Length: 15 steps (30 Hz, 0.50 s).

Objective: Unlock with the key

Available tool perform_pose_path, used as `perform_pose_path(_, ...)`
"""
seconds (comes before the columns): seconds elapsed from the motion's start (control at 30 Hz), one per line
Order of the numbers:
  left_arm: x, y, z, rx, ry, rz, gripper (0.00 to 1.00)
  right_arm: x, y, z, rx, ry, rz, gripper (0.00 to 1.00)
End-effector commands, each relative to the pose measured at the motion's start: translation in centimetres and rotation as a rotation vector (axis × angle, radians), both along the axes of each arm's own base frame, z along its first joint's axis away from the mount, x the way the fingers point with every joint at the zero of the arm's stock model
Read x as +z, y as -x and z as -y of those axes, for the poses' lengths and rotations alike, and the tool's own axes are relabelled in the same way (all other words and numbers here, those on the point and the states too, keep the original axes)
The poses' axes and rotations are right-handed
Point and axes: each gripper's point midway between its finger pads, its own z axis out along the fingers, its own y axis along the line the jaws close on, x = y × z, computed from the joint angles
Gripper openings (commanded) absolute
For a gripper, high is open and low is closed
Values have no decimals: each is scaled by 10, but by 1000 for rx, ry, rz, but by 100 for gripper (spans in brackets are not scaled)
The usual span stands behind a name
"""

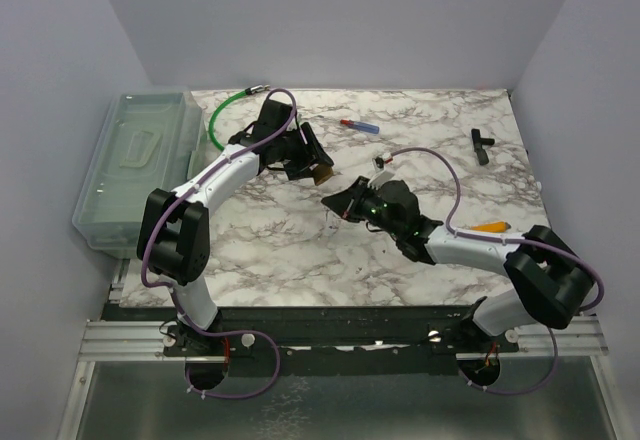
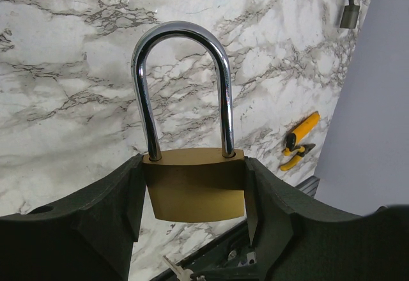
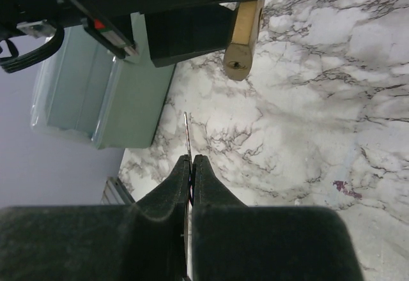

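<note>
Left gripper (image 2: 193, 195) jaws part-spread, clamping brass padlock (image 2: 195, 188) by body sides, shackle (image 2: 182, 70) pointing back toward wrist.
Right gripper (image 3: 192, 166) jaws pressed together, pinching key (image 3: 186, 134), blade sticking out forward.
Right wrist view: keyhole (image 3: 239, 64) in lock's bottom face looks toward key, at 1 o'clock from blade tip, apart.
Judgement: blade roughly along lock's long axis, needs sideways correction before insertion.

From overhead we looked down on the marble table (image 1: 300, 260); our close wrist views shared the padlock (image 2: 195, 185).

Marble table (image 1: 300, 250): green cable (image 1: 222, 112), perhaps pliers (image 1: 487, 227)
</note>
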Motion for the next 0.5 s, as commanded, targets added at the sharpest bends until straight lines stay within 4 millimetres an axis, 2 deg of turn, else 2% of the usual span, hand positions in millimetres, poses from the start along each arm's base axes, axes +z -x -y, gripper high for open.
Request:
perform_pose_path(0.0, 31, -3, 6, -17, 77, 71, 0, -6, -15, 3, -78, 54, 1, 1)
perform_pose_path(0.47, 35, -2, 6, -16, 86, 76, 0, -13, -35, 10, -135, 120, 7, 0)
